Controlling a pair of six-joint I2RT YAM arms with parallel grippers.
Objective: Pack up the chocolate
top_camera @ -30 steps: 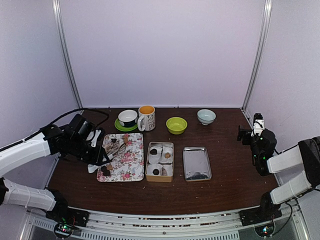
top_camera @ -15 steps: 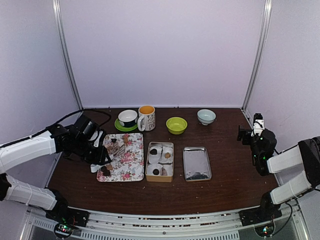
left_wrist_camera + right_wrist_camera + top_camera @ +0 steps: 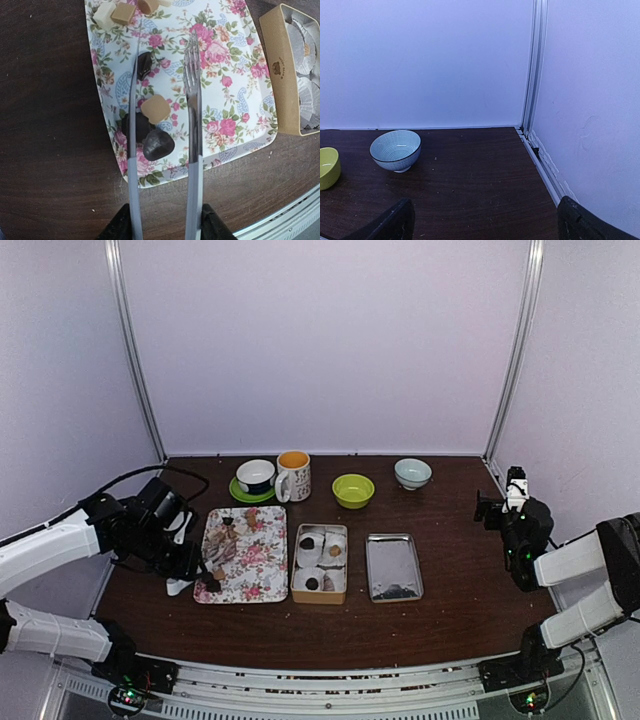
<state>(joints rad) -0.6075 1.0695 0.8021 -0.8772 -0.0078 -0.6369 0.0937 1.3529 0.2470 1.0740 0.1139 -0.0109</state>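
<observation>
The dark wooden table [image 3: 450, 620] carries a flowered tray [image 3: 220, 75] on its left side. A tan tin [image 3: 320, 597] of paper cups sits just beside the tray, to its right. The left claw [image 3: 162, 225] is clamped on the handle end of silver tongs [image 3: 193, 125], whose two arms stand apart over the tray. The right claw [image 3: 485, 220] hangs well off to the right, fingers spread wide, holding nothing. The chocolate [image 3: 158, 144] lies mostly on the tray, with several lumps between the tong arms. A few pieces sit in the tin's cups.
</observation>
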